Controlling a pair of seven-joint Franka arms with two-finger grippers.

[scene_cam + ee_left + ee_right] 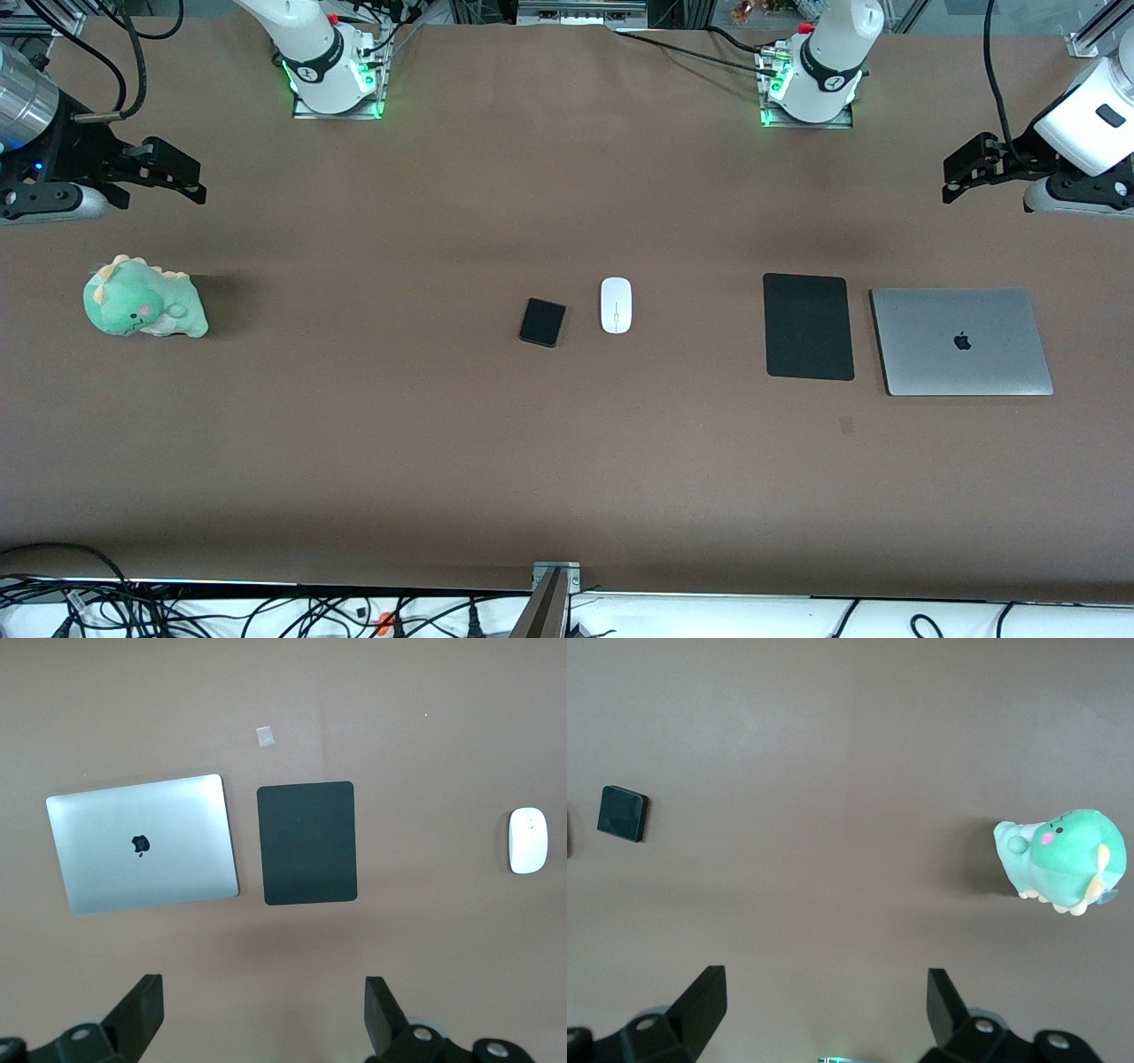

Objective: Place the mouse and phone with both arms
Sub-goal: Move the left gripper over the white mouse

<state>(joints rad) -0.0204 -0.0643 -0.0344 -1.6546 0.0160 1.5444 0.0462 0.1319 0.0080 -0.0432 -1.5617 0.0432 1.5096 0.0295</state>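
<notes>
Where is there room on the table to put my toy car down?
Biggest bare stretch: between the green plush dinosaur and the phone. Another lies between the mouse and the black mat. The strip nearer the front camera is bare too. It's tight between phone and mouse, and between mat and laptop.

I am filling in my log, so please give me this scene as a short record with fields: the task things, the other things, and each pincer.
mouse: white, lying on the table beside the phone, toward the left arm's end
phone: black, flat on the table, apart from the mouse
mat: black, beside the laptop
plush toy: green, at the right arm's end
left pincer: open, empty, above the table near the mat
right pincer: open, empty, above the table near the plush toy
</notes>
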